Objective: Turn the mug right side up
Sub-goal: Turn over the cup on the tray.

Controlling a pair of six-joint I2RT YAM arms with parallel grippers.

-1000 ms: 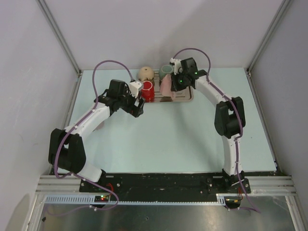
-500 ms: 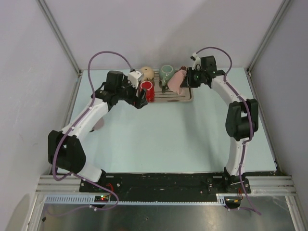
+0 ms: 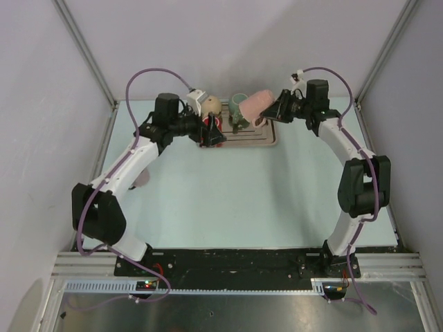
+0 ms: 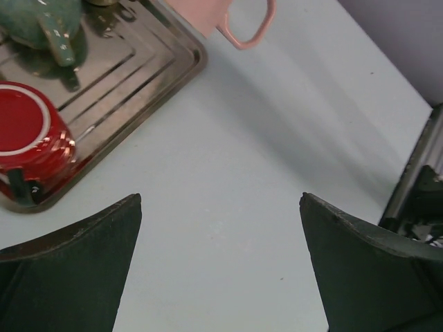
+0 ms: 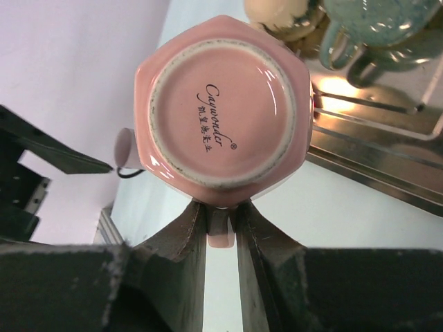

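My right gripper [image 3: 274, 115] is shut on the handle of the pink mug [image 3: 257, 104] and holds it in the air over the right part of the metal tray [image 3: 268, 140], tipped on its side. In the right wrist view the mug's printed base [image 5: 221, 111] faces the camera, with the handle pinched between my fingers [image 5: 187, 249]. My left gripper [image 3: 213, 133] is open and empty over the tray's left end, next to the red mug [image 4: 28, 138]. The pink handle [image 4: 246, 29] shows at the top of the left wrist view.
A green mug [image 3: 239, 105] and a beige mug [image 3: 211, 105] stand at the back of the tray. The red mug's top face is flat red with a white ring. The tray's rim [image 4: 181, 69] runs diagonally past my left fingers. Walls close in at the back and sides.
My right gripper has lifted the pink mug off the tray and swung it from upright-inverted to lying sideways in the air. My left gripper has moved right, over the red mug.
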